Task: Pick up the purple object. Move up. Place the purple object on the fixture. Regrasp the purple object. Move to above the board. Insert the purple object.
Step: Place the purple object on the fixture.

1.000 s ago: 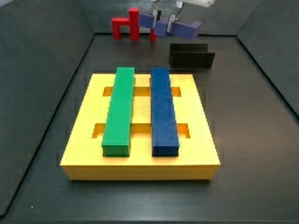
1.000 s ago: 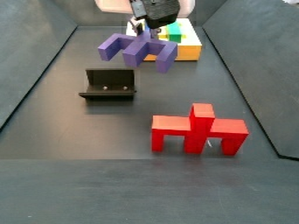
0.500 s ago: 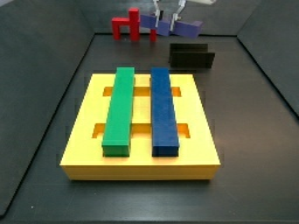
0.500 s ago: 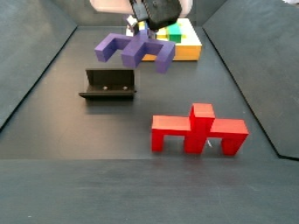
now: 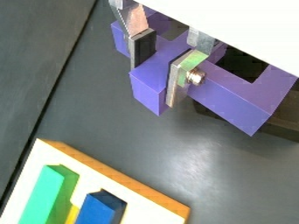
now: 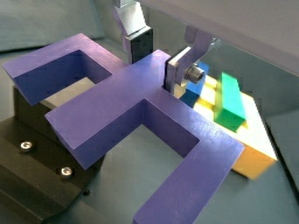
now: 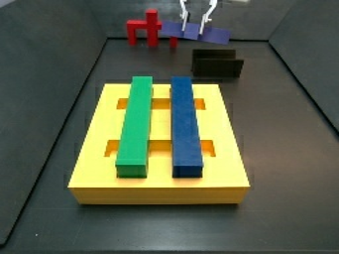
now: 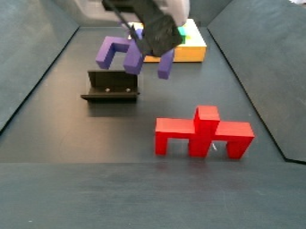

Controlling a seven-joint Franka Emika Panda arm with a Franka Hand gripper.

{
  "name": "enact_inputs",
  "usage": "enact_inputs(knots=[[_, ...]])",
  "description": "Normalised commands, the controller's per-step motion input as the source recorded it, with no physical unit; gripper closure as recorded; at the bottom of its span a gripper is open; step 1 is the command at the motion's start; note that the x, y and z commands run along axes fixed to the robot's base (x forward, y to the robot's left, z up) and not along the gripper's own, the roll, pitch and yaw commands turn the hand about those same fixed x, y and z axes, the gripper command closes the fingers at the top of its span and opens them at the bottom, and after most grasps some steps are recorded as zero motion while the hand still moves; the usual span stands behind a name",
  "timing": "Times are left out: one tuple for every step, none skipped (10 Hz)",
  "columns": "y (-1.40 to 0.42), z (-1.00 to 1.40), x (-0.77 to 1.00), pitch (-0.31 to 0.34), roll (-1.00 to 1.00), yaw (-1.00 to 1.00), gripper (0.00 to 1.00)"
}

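Purple object [image 8: 134, 52], clamped at its stem by the hand [image 5: 165, 59], is being carried level near the fixture [image 8: 111, 86], now at its 1 o'clock; placing is being approached

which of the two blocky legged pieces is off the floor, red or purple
The purple object. The gripper is shut on its stem and holds it in the air above the fixture, while the red piece stands alone on the floor.

no readable text, labels, numbers, signs anywhere
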Motion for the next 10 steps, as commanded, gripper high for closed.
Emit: enact_inputs(knots=[[0.00,-0.22,0.62,0.134,-0.15,0.46,1.00],[0.00,-0.22,0.60,0.120,-0.14,0.48,1.00],[0.00,-0.17,0.67,0.146,-0.10,0.46,1.00],[-0.01,-0.13,0.68,0.169,-0.08,0.46,1.00],[-0.01,-0.09,0.66,0.131,-0.02,0.50,1.00],[0.00,-0.04,0.66,0.443,-0.01,0.31,1.00],[0.09,-0.03,0.47,0.354,-0.16,0.34,1.00],[0.05,-0.01,0.46,0.246,-0.29,0.38,1.00],[0.05,-0.20,0.50,0.009,-0.50,0.36,1.00],[0.05,-0.17,0.47,0.000,-0.59,0.36,1.00]])
